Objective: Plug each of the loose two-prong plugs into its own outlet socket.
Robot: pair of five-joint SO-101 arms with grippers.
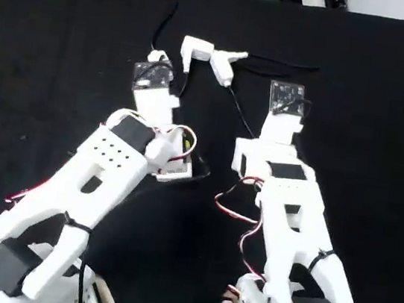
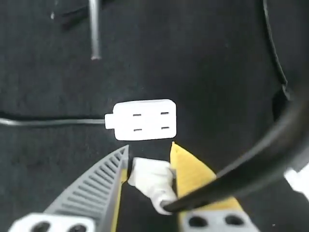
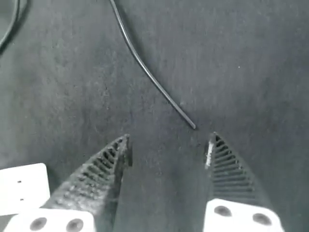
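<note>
A white outlet block with two pairs of slots lies flat on the black cloth, its grey cord trailing off one end. My left gripper is shut on a white two-prong plug, just short of that block, and the plug's black cable curves away from it. In the high view the outlet block lies by my left gripper, with two more white plugs loose at the far middle. My right gripper hangs open over bare cloth, nothing between its fingers, to the right of those loose plugs.
A thin black cable crosses the cloth ahead of the right gripper and ends near its fingertips. A flat white piece with small slots sits beside the right gripper. Black cables run along the far side.
</note>
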